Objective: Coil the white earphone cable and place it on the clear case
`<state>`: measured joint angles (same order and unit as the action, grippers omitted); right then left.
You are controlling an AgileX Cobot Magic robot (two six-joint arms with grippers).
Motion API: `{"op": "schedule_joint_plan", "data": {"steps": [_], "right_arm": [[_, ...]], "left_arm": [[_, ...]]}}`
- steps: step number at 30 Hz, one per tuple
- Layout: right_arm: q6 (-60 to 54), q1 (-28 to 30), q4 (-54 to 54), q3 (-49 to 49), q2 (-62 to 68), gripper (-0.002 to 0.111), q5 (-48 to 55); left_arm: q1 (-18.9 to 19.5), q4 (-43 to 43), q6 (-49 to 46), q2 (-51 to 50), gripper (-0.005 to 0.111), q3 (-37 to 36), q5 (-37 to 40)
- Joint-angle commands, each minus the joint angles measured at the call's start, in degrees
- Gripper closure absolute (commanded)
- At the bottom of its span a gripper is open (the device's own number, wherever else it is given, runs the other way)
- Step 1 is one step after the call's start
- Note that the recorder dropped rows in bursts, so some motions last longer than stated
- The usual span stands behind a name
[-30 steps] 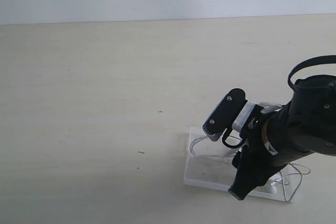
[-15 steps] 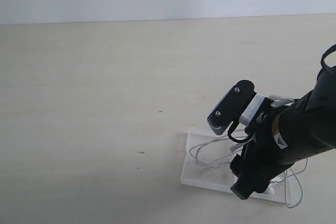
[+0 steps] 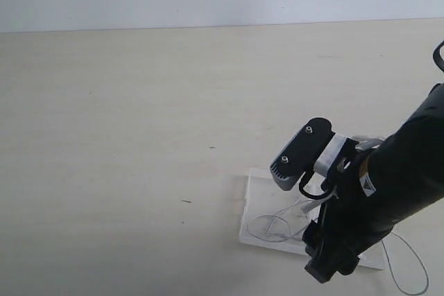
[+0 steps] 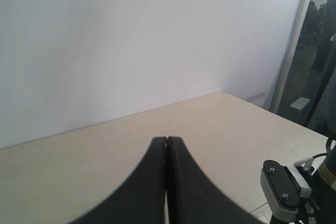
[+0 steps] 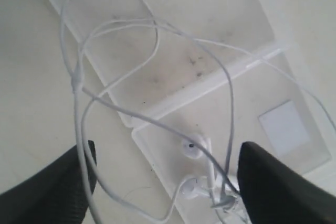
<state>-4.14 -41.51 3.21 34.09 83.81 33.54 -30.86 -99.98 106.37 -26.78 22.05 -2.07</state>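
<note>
The right gripper (image 5: 168,182) hangs with its jaws spread wide, gripping nothing, just above the two earbuds (image 5: 190,149). The white earphone cable (image 5: 77,80) lies in loose, uncoiled loops across both hinged panels of the clear case (image 5: 210,14), and some loops spill onto the table (image 3: 139,136). One panel carries a white sticker (image 5: 283,127). The case sits at the table's near right. The left gripper (image 4: 166,145) has its jaws pressed together and empty.

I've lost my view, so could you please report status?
Left tool shut, empty. Right tool open above clear case. White earphone cable loose on case, loops spilling onto table. Nothing blocking.
</note>
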Motion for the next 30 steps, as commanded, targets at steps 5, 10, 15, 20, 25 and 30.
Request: {"op": "schedule_joint_plan", "data": {"steps": [5, 10, 15, 20, 25, 30], "right_arm": [[-0.9, 0.2, -2.1, 5.5, -1.1, 0.036, 3.4], [-0.7, 0.2, -2.3, 8.1, -1.1, 0.036, 8.3], [-0.3, 0.2, -2.3, 10.4, -1.1, 0.036, 10.4], [1.4, 0.2, -2.3, 11.9, -3.1, 0.037, 10.1], [6.3, 0.2, -2.3, 12.1, -9.6, 0.052, 8.2], [10.3, 0.2, -3.2, 12.1, -19.9, 0.086, 3.9]], "left_arm": [[0.0, 0.0, 0.5, 0.3, 0.107, -0.5, -0.3], [0.0, 0.0, 0.5, 0.3, 0.107, -0.5, -0.3], [0.0, 0.0, 0.5, 0.3, 0.107, -0.5, -0.3], [0.0, 0.0, 0.5, 0.3, 0.107, -0.5, -0.3], [0.0, 0.0, 0.5, 1.5, 0.107, -0.5, 1.4], [0.0, 0.0, 0.5, 6.1, 0.107, -0.5, 3.2]]}}
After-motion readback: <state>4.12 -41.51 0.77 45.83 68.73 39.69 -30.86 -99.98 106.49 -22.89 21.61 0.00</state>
